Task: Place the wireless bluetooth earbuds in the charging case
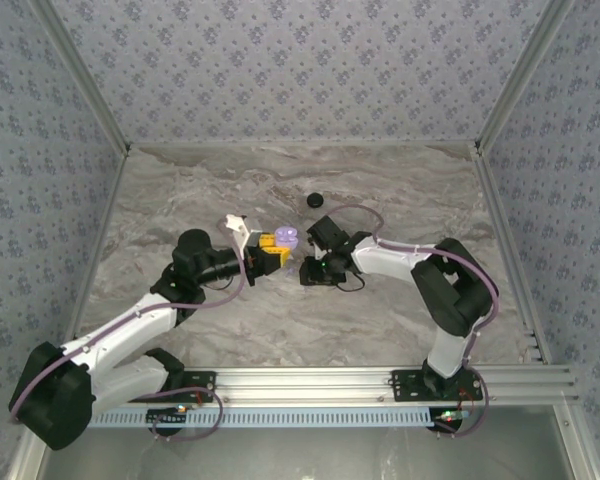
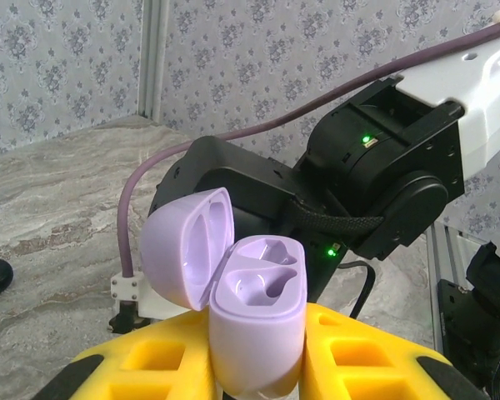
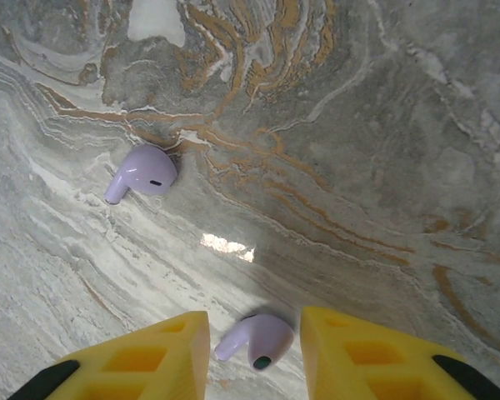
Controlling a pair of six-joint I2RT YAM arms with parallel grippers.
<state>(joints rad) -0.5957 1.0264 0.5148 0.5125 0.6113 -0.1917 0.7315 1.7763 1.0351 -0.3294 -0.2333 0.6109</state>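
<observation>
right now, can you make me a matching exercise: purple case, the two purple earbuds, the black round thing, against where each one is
1 purple charging case
2 lower purple earbud
3 upper purple earbud
4 black round object

a flanked by the right gripper's yellow fingers
b clamped in the left gripper, lid open
c far beyond both grippers
d loose on the table, ahead of the right gripper

Pairs: 1-b, 2-a, 3-d, 4-c
</observation>
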